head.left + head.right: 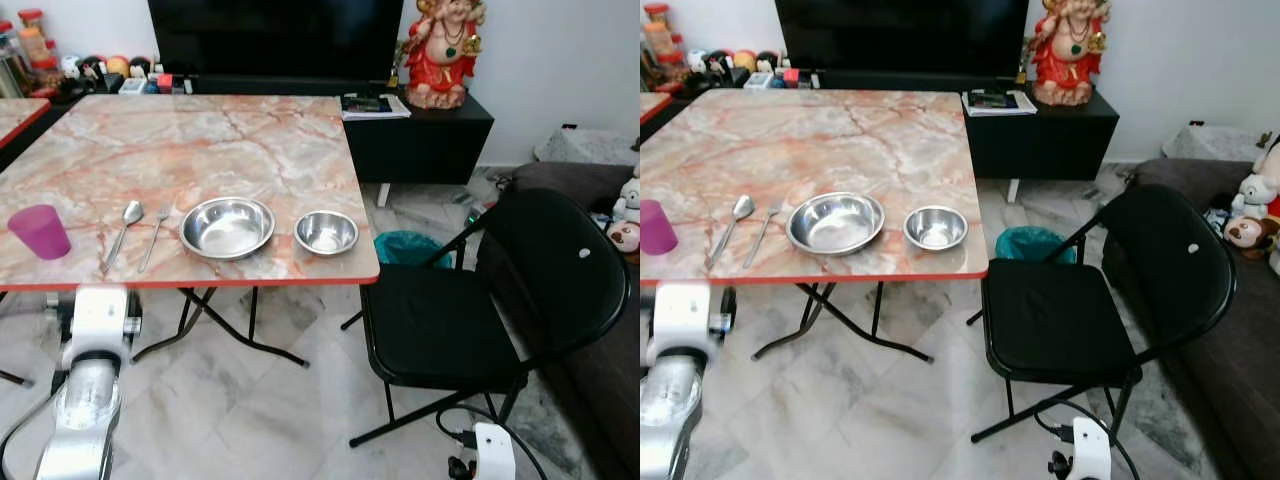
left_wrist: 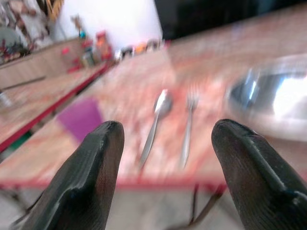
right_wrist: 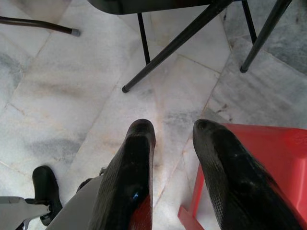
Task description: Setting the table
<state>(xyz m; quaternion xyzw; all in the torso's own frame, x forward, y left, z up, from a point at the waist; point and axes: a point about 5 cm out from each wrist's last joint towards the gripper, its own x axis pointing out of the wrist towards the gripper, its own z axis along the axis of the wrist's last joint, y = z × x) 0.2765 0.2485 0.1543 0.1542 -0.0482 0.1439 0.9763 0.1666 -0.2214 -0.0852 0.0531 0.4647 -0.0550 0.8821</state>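
Judging from how things lie, the place setting looks nearly laid. On the pink marble-patterned surface with the red edge (image 1: 200, 130), near its front edge, stand a purple plastic cup (image 1: 39, 231), a steel spoon (image 1: 125, 229), a steel fork (image 1: 155, 236), a wide shallow steel bowl (image 1: 227, 226) and a small round steel bowl (image 1: 326, 232), set in a row from the robot's left to its right. Spoon and fork lie side by side, apart, just beside the wide bowl; the cup stands further off to the left. A black folding chair (image 1: 470, 300) stands off the surface's right corner, turned partly away, so what is left may be only small adjustments or the chair, though that is a guess.

The left hand (image 2: 165, 177) sits low, before the front edge of the surface, pointing at the spoon and fork. Its two black fingers (image 2: 86, 182) are spread wide and hold nothing, touching nothing.

The right hand (image 3: 172, 187) hangs idle over the pale marble floor (image 3: 72, 96) near the chair's legs and a red plastic stool (image 3: 268, 167). Its fingers stand slightly parted and empty.
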